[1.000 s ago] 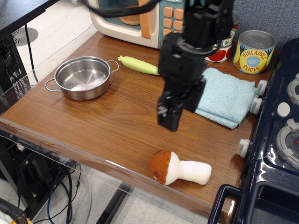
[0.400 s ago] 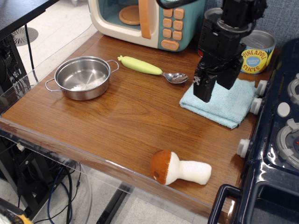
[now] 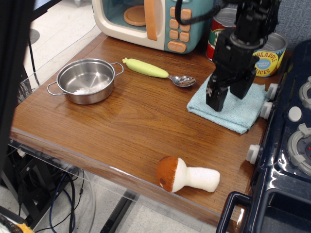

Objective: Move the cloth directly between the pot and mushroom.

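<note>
The light blue cloth lies at the right of the wooden table, against the toy stove. My black gripper hangs over the cloth's middle, its two fingers spread apart, tips at or just above the fabric, holding nothing. The steel pot stands at the left of the table, empty. The plush mushroom, brown cap to the left, lies on its side near the front edge. The cloth is well to the right of the stretch between pot and mushroom.
A spoon with a green handle lies between pot and cloth. A toy microwave and two cans stand at the back. A dark blue toy stove borders the right edge. A dark blurred shape covers the left edge.
My gripper has moved from over the table's middle to the right, over the cloth, and has come down a little toward it. The cloth, pot and mushroom have not moved.
</note>
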